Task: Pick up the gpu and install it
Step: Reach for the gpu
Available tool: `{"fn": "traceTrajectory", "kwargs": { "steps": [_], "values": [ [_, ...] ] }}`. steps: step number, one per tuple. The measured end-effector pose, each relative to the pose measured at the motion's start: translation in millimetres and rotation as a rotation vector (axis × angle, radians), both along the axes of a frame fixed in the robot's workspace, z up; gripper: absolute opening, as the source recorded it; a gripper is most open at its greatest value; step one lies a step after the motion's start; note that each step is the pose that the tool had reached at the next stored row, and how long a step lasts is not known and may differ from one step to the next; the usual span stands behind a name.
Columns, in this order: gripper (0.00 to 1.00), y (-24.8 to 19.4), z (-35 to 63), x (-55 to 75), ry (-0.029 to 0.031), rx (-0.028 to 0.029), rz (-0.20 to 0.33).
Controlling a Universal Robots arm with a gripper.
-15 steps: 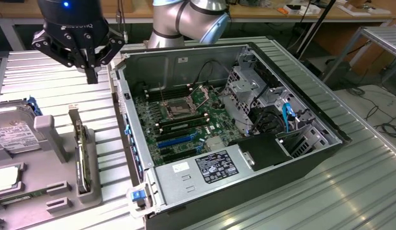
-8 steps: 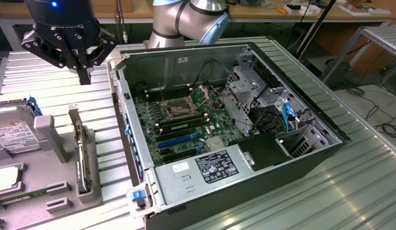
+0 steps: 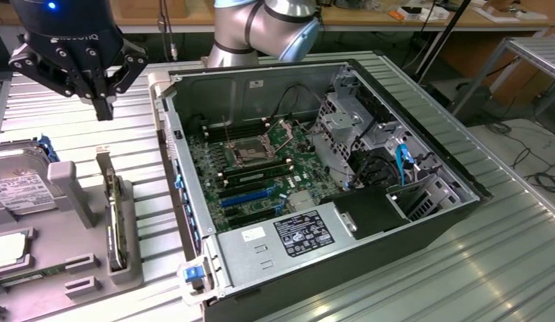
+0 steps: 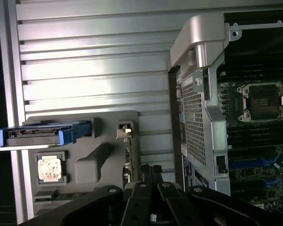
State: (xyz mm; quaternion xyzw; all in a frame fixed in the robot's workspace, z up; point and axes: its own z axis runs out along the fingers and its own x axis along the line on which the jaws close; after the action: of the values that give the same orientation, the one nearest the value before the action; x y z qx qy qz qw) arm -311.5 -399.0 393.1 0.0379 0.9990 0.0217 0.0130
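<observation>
The gpu [image 3: 111, 221] stands edge-on in its grey holder [image 3: 87, 285], so its faces are hidden; the hard drive [image 3: 22, 184] is cut off by the exterior view's left edge; the power supply label [image 3: 304, 233] is too small to read; the hand [image 4: 148, 178] runs off the wrist view's edge.

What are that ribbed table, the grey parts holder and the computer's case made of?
The table looks like bare aluminium: silvery ribbed slats with soft glare. The holder is probably moulded or printed plastic: flat matte grey, no shine. The case seems to be thin sheet steel: folded edges and a punched vent grid.
</observation>
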Motion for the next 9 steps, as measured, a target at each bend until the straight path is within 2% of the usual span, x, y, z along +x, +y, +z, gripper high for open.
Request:
{"fn": "traceTrajectory", "kwargs": {
  "steps": [9],
  "values": [
    [0.11,-0.9,-0.1,-17.2,0.0,0.0,0.0]
  ]
}}
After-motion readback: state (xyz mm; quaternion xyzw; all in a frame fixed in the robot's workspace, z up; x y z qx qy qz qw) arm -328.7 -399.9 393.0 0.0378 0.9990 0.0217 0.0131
